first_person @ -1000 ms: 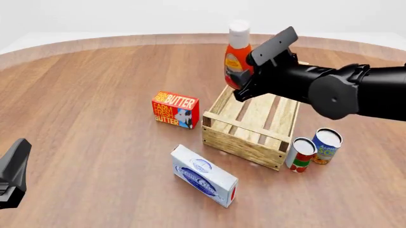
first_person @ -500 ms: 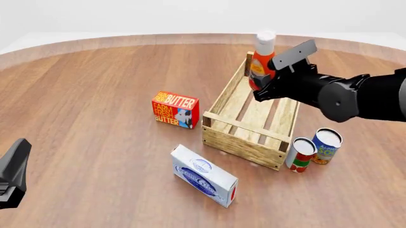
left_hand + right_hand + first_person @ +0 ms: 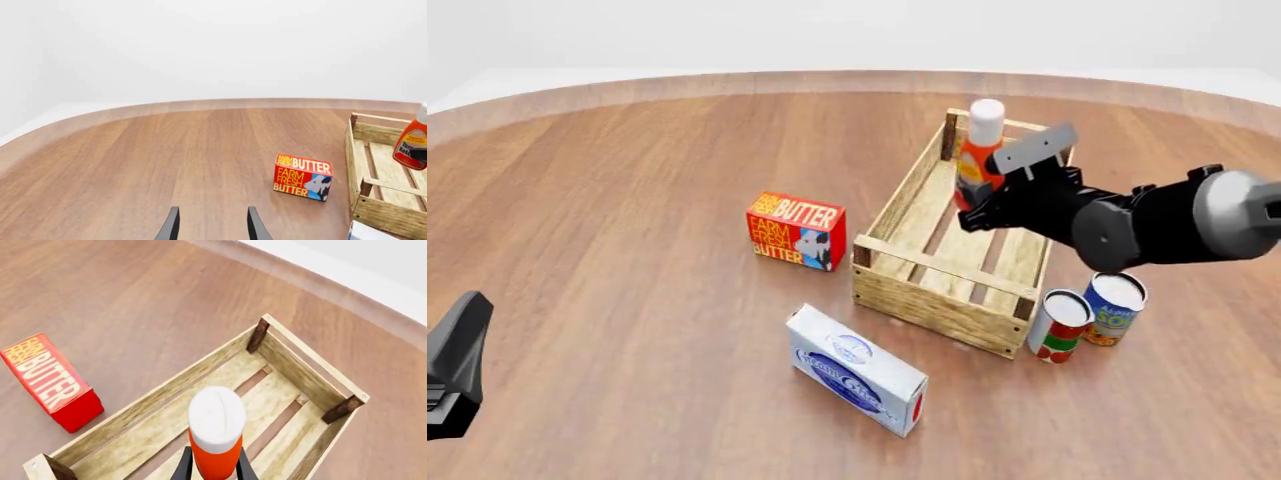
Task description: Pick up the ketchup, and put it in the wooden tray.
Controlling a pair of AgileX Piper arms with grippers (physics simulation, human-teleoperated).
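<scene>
The ketchup [image 3: 977, 150], an orange-red bottle with a white cap, stands nearly upright within the far half of the wooden tray [image 3: 938, 298]. My right gripper [image 3: 972, 200] is shut on its lower body. Looking down the right wrist view, the white cap and the ketchup [image 3: 215, 420] sit between the two dark fingers [image 3: 183, 466], over the slats of the wooden tray [image 3: 167, 396]. Whether the bottle's base touches the slats is hidden. My left gripper [image 3: 212, 227] is open and holds nothing, low at the near left [image 3: 457, 365]. The left wrist view catches the ketchup [image 3: 412, 145] and the tray [image 3: 383, 214] at its edge.
A red-yellow butter box [image 3: 797, 231] stands left of the tray. A white carton [image 3: 857, 372] lies in front of the tray. Two cans, one red-and-white [image 3: 1058, 325] and one blue [image 3: 1114, 307], stand by the tray's near right corner.
My right gripper has carried the ketchup rightward from the tray's far left corner and down into the tray's far half. The left arm has not moved.
</scene>
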